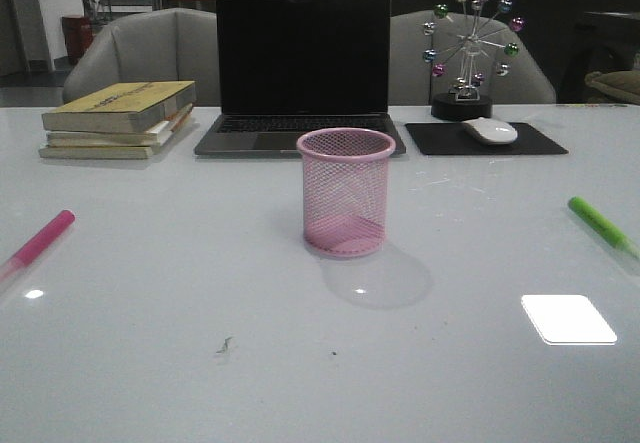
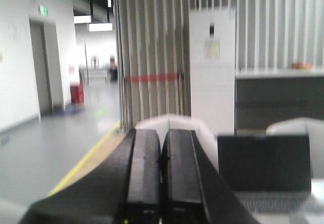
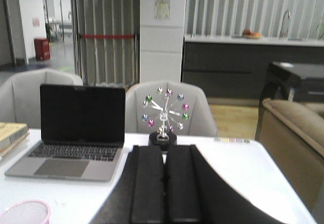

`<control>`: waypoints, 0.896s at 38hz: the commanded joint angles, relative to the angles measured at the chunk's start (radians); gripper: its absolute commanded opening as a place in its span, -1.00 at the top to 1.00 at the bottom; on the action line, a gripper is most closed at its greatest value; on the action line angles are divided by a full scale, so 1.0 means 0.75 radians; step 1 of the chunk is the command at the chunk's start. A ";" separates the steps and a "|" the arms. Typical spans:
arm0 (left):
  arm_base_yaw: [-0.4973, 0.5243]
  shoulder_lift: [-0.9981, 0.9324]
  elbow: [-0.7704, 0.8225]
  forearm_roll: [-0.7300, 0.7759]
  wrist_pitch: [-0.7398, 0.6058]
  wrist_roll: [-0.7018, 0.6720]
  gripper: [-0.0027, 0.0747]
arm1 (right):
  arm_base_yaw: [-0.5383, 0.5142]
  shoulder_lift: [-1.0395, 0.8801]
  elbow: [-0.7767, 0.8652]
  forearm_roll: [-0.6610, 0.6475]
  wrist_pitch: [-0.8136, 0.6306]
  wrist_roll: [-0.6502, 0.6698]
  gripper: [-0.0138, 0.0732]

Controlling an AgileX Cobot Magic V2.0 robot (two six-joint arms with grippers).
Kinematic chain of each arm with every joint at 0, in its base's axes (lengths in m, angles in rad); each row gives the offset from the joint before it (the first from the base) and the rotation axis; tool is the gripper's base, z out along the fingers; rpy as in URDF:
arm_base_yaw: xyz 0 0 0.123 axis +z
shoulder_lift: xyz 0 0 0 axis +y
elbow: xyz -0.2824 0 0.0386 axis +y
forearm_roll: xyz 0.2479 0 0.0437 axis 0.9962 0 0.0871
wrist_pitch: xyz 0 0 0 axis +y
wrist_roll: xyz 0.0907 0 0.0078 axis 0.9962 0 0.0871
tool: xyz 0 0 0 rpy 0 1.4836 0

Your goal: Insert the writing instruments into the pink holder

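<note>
On the near bench [image 1: 300,383], nothing is standing but glare patches. Mid-bench, the pink mesh holder [image 1: 346,192] is sitting upright and empty, mouth open upward. The pink marker [image 1: 42,236] is lying flat near the left edge, the green marker [image 1: 600,223] flat near the right edge, both well apart from the holder. Beyond, the laptop [image 1: 303,73], book stack [image 1: 118,119], white mouse [image 1: 490,130] on its mat, and a ball ornament [image 1: 470,48] are lining the far side.

Left tool [image 2: 161,176] and right tool [image 3: 165,183] are both clenched, gripping nothing, held above the bench.

Judgement: markers are likely light, rigid, smooth plastic, prone to rolling; pinching mid-barrel across the width should be steadiest. The mesh holder looks light and may tip if nudged at the rim.
</note>
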 commanded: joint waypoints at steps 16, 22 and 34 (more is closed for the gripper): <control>0.004 0.414 -0.035 -0.117 0.436 -0.002 0.47 | -0.005 0.472 -0.052 -0.020 0.006 -0.006 -0.09; 0.004 0.438 -0.035 -0.139 0.433 -0.002 -0.05 | -0.005 0.506 -0.052 -0.020 0.003 -0.006 -0.21; 0.004 0.439 -0.035 -0.146 0.384 -0.002 0.01 | -0.005 0.591 -0.052 -0.014 0.068 -0.005 -0.20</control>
